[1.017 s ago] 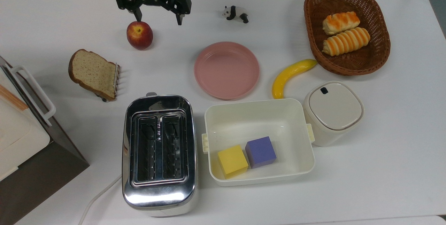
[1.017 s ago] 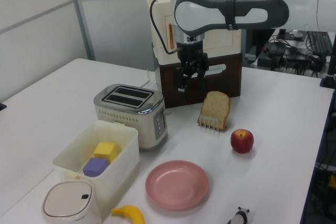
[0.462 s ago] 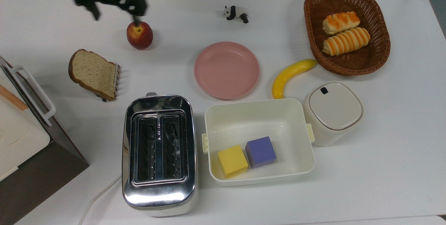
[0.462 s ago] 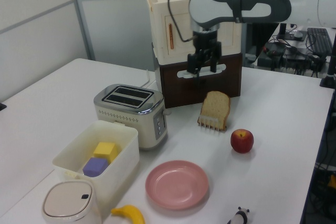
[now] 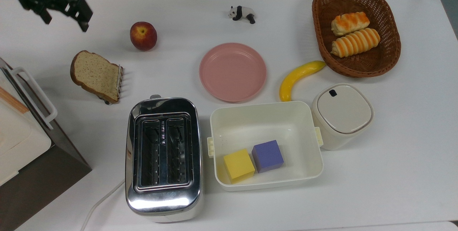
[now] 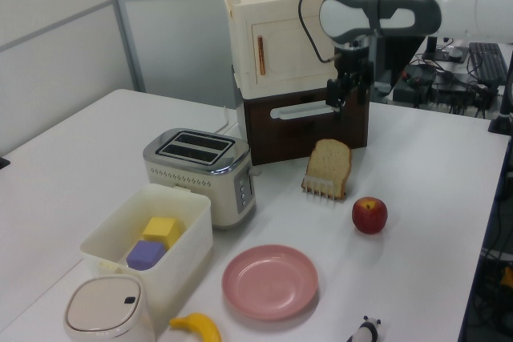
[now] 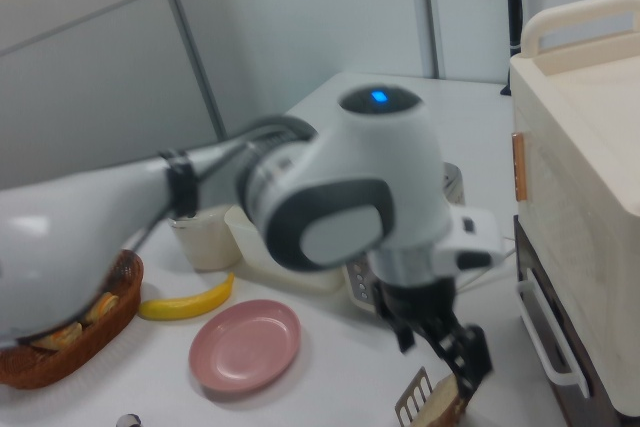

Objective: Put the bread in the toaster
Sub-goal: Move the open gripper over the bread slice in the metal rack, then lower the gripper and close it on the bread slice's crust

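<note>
The bread (image 5: 94, 75), a speckled tan slice with a brown crust, leans upright in a small wire rack (image 5: 119, 79) on the white table. It also shows as the bread (image 6: 329, 166) in the left view and at the bottom edge as the bread (image 7: 445, 411) in the right view. The chrome two-slot toaster (image 5: 164, 156) stands nearer the top view's bottom, both slots empty; in the left view the toaster (image 6: 200, 172) sits left of the slice. My gripper (image 5: 65, 21) hangs open and empty at the top view's upper left, above and beyond the bread. The same gripper (image 6: 341, 107) (image 7: 440, 352) hovers above the slice.
A red apple (image 5: 143, 36) lies right of the bread in the top view. A pink plate (image 5: 232, 72), banana (image 5: 298, 77), roll basket (image 5: 391, 50), white bin (image 5: 266, 116) with two cubes, lidded jar (image 5: 341, 114) and panda toy (image 5: 242, 13) fill the right. A cream-and-brown cabinet (image 5: 21, 131) stands at the left edge.
My gripper has swept from above the apple toward the top view's left, past the bread, staying open. Nothing on the table has moved.
</note>
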`<action>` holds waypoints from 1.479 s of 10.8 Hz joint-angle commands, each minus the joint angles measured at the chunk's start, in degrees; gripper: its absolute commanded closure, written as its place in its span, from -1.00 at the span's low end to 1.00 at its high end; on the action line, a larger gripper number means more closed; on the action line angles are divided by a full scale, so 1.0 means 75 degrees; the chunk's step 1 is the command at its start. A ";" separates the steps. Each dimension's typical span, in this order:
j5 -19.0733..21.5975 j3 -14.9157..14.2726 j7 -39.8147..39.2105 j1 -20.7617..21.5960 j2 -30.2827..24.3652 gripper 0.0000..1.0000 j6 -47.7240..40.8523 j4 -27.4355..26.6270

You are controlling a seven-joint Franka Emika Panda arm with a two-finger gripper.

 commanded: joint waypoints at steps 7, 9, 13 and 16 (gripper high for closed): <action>0.1007 0.0213 -0.0432 -0.0176 0.1344 -1.00 0.1493 -0.0090; 0.1113 0.0273 -0.0361 -0.0176 0.1333 -0.48 0.1493 -0.0078; 0.1113 0.0273 -0.0408 -0.0024 0.1029 1.00 0.0853 0.0097; 0.1136 0.0262 -0.0385 0.0093 0.0794 1.00 -0.0214 0.0600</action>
